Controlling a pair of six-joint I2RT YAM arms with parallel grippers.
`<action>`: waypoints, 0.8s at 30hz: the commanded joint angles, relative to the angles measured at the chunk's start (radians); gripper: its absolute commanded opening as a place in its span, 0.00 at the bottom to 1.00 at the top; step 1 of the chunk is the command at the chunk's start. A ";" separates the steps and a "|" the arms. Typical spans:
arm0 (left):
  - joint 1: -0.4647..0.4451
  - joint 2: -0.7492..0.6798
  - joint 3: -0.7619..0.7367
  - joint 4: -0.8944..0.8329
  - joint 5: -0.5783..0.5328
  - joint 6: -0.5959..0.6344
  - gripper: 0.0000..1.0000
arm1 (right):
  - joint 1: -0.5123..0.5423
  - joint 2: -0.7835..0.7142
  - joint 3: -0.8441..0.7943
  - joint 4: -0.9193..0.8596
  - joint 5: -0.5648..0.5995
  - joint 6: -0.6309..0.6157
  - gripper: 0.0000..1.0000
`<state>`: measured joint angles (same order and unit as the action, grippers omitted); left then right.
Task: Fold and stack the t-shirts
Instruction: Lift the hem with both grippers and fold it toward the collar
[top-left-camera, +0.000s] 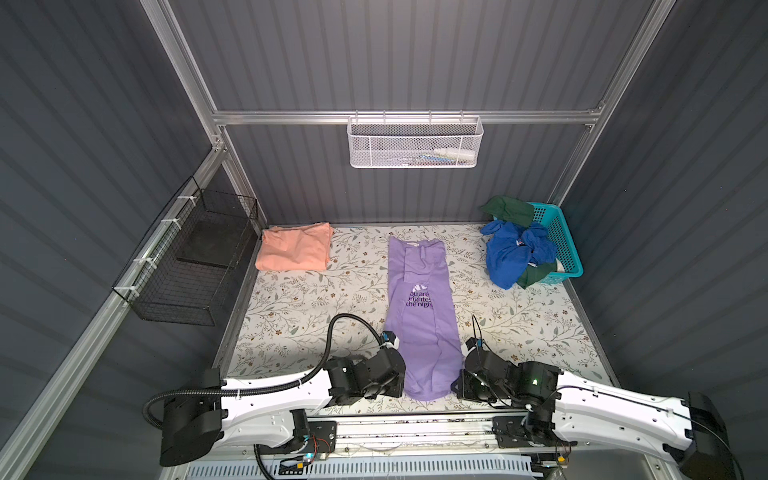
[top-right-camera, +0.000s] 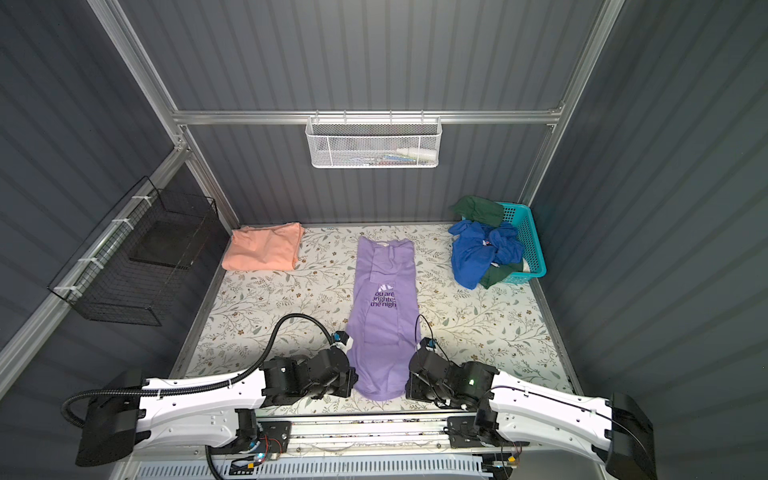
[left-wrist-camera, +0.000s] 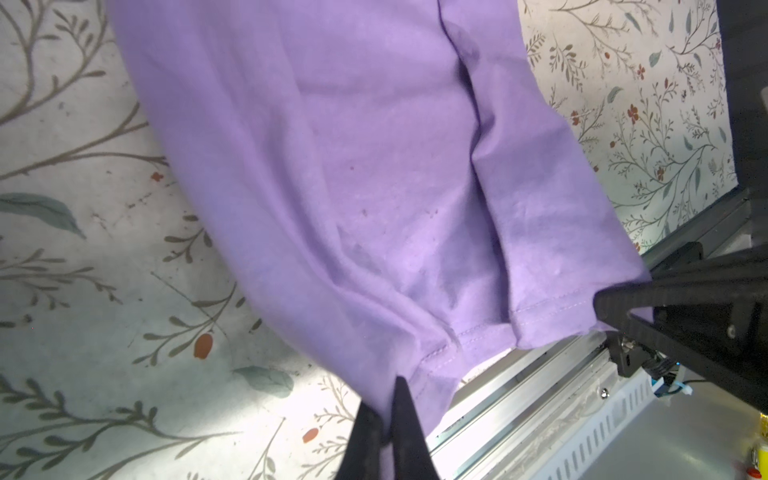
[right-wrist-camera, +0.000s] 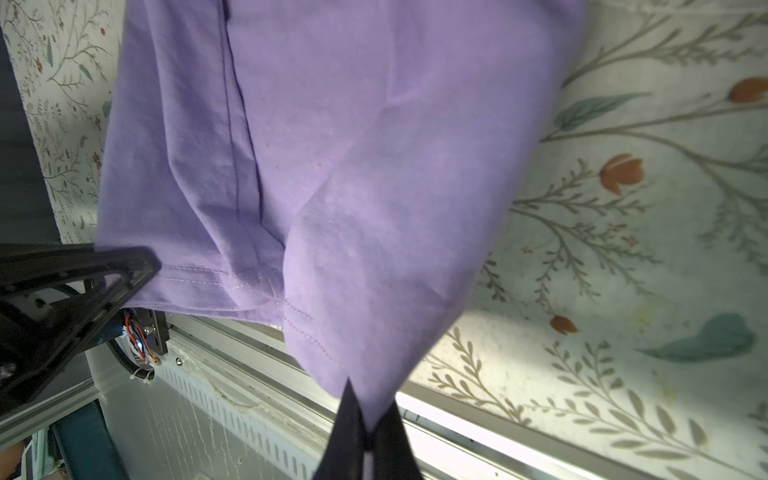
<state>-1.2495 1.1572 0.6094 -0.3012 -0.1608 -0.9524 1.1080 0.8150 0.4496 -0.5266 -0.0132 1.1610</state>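
Observation:
The lavender t-shirt (top-left-camera: 419, 320) (top-right-camera: 382, 328) lies in the middle of the floral table, folded lengthwise into a narrow strip with its dark lettering facing up. Its hem end is at the near edge. My left gripper (left-wrist-camera: 384, 399) (top-left-camera: 404, 384) is shut on the hem's left corner. My right gripper (right-wrist-camera: 370, 399) (top-left-camera: 459, 380) is shut on the hem's right corner. Cloth (left-wrist-camera: 374, 208) (right-wrist-camera: 332, 166) bunches into each pair of fingertips and hangs slightly raised between them. The salmon t-shirt (top-left-camera: 295, 247) (top-right-camera: 264, 247) lies folded at the back left.
A turquoise basket (top-left-camera: 561, 241) at the back right spills blue (top-left-camera: 515, 253) and green clothes (top-left-camera: 509, 210) onto the table. A white mesh basket (top-left-camera: 415, 143) hangs on the back rail. A black wire basket (top-left-camera: 195, 257) is fixed to the left wall. An aluminium rail (top-left-camera: 415, 419) runs along the near edge.

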 joint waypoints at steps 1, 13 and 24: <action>-0.004 0.010 0.060 -0.033 -0.063 0.030 0.00 | -0.004 -0.013 0.028 -0.012 0.057 -0.028 0.00; 0.177 0.128 0.159 -0.009 0.074 0.085 0.00 | -0.240 0.029 0.060 0.029 -0.028 -0.150 0.00; 0.383 0.255 0.358 -0.109 0.163 0.243 0.00 | -0.426 0.347 0.277 0.092 -0.158 -0.330 0.00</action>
<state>-0.9001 1.3849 0.9257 -0.3607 -0.0429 -0.7792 0.7040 1.1252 0.6777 -0.4541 -0.1272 0.8986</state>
